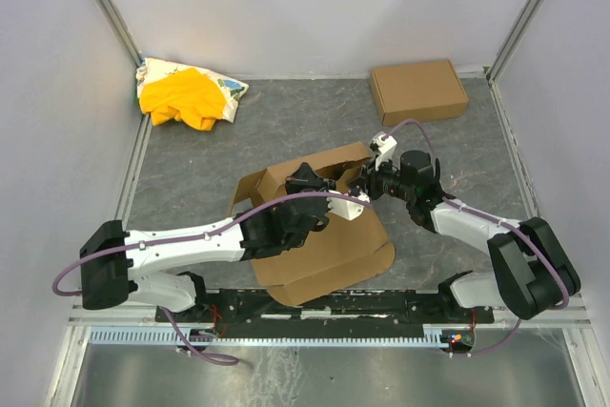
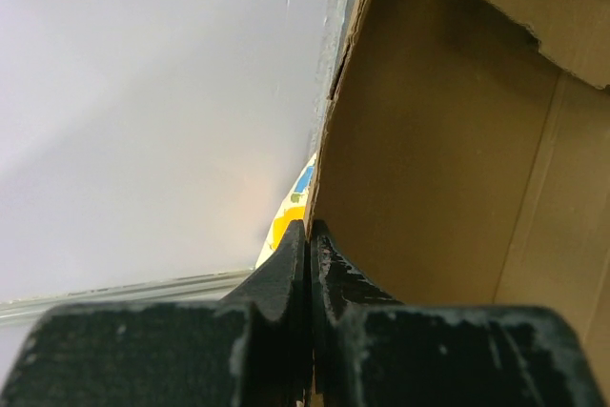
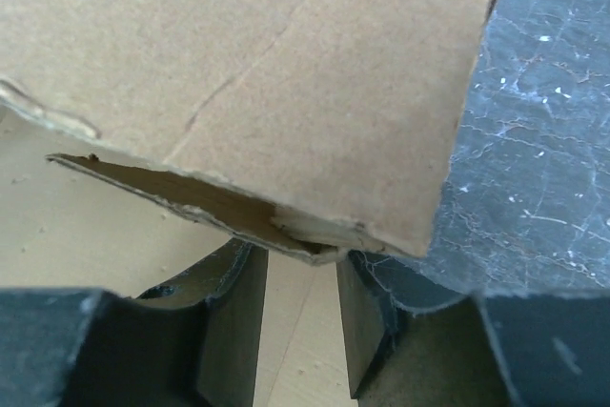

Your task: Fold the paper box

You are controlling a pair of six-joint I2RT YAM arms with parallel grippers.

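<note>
One half-folded paper box (image 1: 334,264), left claw (image 2: 307,240) pinching its wall, right claw (image 3: 300,316) parted at its corner

Built of white tubular links between bulky matte-black joint housings, left arm (image 1: 181,250) and right arm (image 1: 472,224) alike, with a large black shoulder block at each base. Wired with a thin purple cable (image 1: 65,278) looping loosely outside each arm, past a small white block by the right wrist. Tipped with the black left gripper (image 2: 307,240) and right gripper (image 3: 300,278), flat fingers (image 3: 229,321) scuffed and grey-speckled along the edges.
</note>
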